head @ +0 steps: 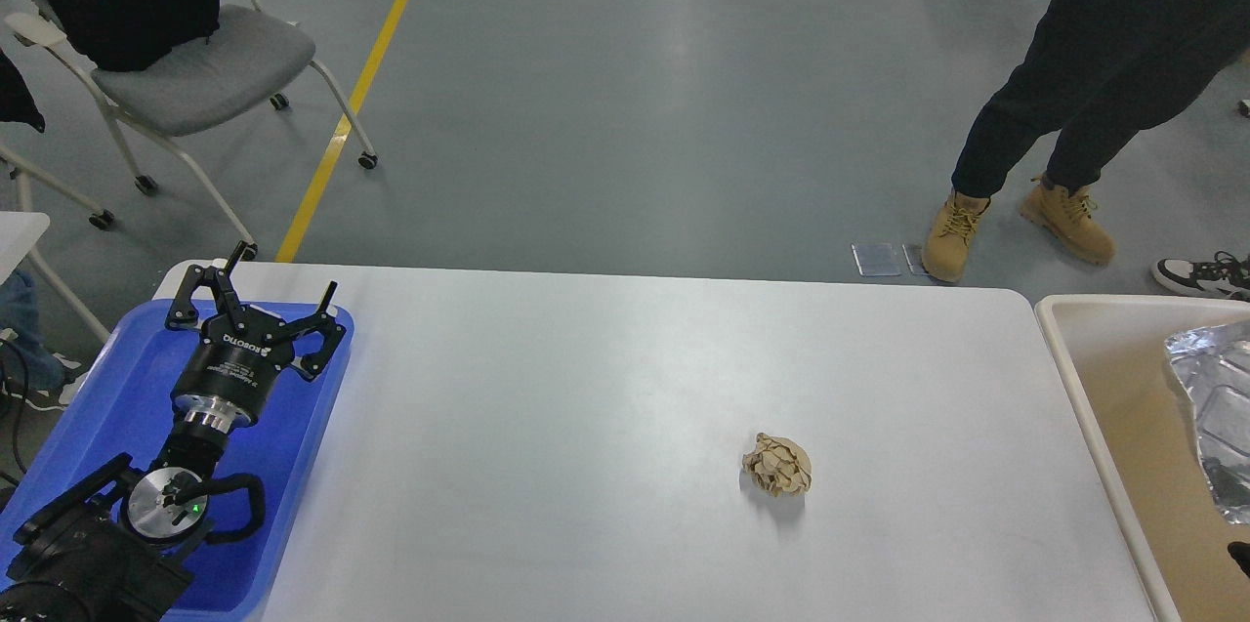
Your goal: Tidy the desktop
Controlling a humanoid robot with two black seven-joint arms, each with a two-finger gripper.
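Note:
The white desktop (586, 388) fills the middle of the head view. A crumpled brown paper ball (777, 466) lies on it, right of centre. My left gripper (281, 273) is open and empty, and hovers over the far end of a blue tray (107, 388) at the desktop's left edge, far from the ball. A small dark part (1240, 558) shows at the right edge, low over the bin. It may be my right gripper, but its fingers cannot be made out.
A beige bin (1074, 378) stands against the desktop's right end, with a crumpled silver foil piece (1211, 417) over it. A person in tan boots (952, 231) stands beyond the far right corner. A grey wheeled chair (195, 65) stands at the far left.

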